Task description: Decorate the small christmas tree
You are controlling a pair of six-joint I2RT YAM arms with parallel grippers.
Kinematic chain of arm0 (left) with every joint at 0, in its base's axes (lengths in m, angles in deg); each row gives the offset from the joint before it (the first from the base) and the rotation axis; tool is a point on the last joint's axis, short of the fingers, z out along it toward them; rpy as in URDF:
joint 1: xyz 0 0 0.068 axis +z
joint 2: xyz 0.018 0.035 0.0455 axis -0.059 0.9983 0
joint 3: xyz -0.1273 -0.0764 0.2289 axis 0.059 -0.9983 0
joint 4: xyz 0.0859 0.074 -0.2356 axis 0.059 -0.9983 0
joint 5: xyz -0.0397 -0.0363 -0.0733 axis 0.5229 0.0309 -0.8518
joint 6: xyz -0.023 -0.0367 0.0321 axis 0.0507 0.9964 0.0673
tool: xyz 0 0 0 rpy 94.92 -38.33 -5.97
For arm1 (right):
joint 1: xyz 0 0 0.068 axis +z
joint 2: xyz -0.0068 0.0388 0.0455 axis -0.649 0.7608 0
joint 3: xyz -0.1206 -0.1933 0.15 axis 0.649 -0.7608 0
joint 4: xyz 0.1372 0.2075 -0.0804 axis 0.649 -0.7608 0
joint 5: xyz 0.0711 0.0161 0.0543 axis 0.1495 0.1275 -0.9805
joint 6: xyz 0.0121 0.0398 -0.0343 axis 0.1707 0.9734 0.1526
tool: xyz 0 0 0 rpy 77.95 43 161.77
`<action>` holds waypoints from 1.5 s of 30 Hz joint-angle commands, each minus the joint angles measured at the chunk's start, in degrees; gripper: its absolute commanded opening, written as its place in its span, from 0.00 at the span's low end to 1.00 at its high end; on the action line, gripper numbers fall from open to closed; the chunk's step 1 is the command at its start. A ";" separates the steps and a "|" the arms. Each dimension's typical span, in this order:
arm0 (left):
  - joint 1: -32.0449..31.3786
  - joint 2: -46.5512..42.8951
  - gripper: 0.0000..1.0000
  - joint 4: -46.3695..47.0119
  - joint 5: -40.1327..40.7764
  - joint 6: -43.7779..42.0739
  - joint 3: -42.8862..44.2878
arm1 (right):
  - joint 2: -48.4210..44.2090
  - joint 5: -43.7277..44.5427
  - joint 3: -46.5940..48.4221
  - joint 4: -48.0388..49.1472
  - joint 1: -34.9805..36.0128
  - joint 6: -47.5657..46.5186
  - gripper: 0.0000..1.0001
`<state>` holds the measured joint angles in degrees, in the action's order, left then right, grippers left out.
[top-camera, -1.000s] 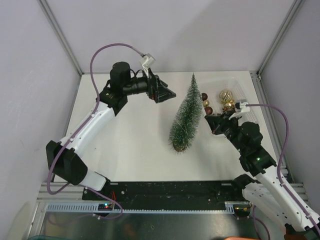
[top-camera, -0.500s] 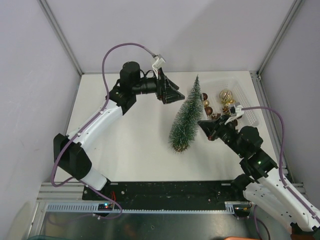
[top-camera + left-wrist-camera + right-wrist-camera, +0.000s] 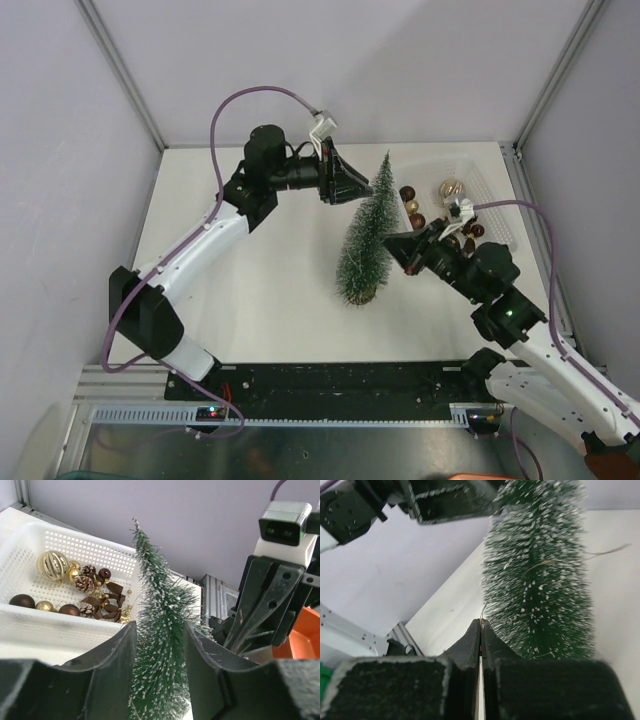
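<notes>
Toward the near right of the desk (image 3: 260, 290), the right tool (image 3: 392, 243) has swung away from the white basket (image 3: 492, 192) and now sits just beside the lower right flank of the small christmas tree (image 3: 365, 240). The tree stands upright on its base around the middle of the desk, a little toward the right edge. The right tool's jaws are clenched tight. A fine strand (image 3: 484, 611) pokes from the tips (perhaps a hanger loop, though I cannot tell whether anything hangs from it).

Farther back, the left tool (image 3: 360, 188) has come in from the left to the tree's upper part. Its jaws, wide a moment ago, have narrowed to straddle the bristles; whether they already press the tree I cannot tell. My reading is that the left arm is steadying the tree so the right can place a decoration, and the hanging itself is not yet done.

At the far right corner, the basket holds brown and gold baubles (image 3: 52, 565).
</notes>
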<state>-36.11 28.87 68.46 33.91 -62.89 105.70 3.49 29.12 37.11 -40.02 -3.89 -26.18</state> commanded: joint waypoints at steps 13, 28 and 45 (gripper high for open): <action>-2.21 -1.57 0.16 3.19 -0.22 -1.19 -0.45 | 9.14 1.79 -2.61 9.68 11.38 -0.29 0.10; -1.99 -5.32 0.18 2.08 0.77 -1.26 -3.36 | 5.99 5.10 -2.55 7.76 16.63 -3.55 0.71; 8.90 -14.24 0.48 -0.10 2.57 -0.83 -10.18 | -6.60 1.23 2.68 -13.67 17.28 -3.66 0.99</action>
<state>-28.88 18.75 68.33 36.10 -63.44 96.96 -1.27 31.79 35.91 -46.40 13.01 -30.22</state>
